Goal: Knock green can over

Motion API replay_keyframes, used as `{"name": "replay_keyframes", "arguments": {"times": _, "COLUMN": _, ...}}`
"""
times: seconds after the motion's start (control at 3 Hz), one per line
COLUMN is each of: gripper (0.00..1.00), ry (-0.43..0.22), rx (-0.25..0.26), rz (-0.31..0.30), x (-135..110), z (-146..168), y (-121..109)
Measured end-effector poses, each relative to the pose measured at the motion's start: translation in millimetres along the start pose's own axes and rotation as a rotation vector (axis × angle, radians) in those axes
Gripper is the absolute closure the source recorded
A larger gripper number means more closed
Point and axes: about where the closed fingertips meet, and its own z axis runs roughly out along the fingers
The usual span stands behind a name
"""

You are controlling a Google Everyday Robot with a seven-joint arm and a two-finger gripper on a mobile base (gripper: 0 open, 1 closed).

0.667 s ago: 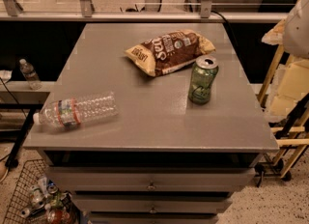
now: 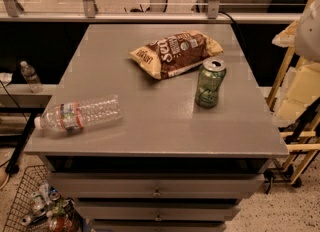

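The green can [image 2: 210, 83] stands upright on the grey table [image 2: 150, 126], right of centre, with its silver top and pull-tab facing up. Its upper left side is close to the lower right edge of the brown chip bag [image 2: 175, 53]. My gripper is in view. It and a pale rounded part of the arm [image 2: 309, 33] show at the right edge, above and to the right of the can and apart from it.
A clear plastic water bottle [image 2: 80, 113] lies on its side near the table's front left edge. A yellow frame [image 2: 295, 101] stands right of the table. A wire basket of cans [image 2: 40, 208] sits on the floor at lower left. Drawers [image 2: 157, 191] are below the tabletop.
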Motion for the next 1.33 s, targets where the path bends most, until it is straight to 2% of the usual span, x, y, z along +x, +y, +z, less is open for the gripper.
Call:
{"name": "replay_keyframes", "arguments": {"times": 0.33, "gripper": 0.0, "ry": -0.11, "rx": 0.001, "rz": 0.104, "x": 18.9, "z": 21.2, "y": -3.5}}
{"name": "replay_keyframes", "arguments": {"times": 0.67, "gripper": 0.0, "ry": -0.318, "rx": 0.037, "rz": 0.186, "x": 8.8, "z": 41.9, "y": -22.8}}
{"name": "replay_keyframes", "arguments": {"times": 1.0, "gripper": 0.0, "ry": -0.529, "rx": 0.091, "rz": 0.24, "x": -13.4, "z": 50.0, "y": -48.8}}
{"name": "replay_keyframes", "arguments": {"times": 1.33, "gripper": 0.0, "ry": -0.679, "rx": 0.106, "rz": 0.241, "x": -39.5, "z": 53.9, "y": -66.3}}
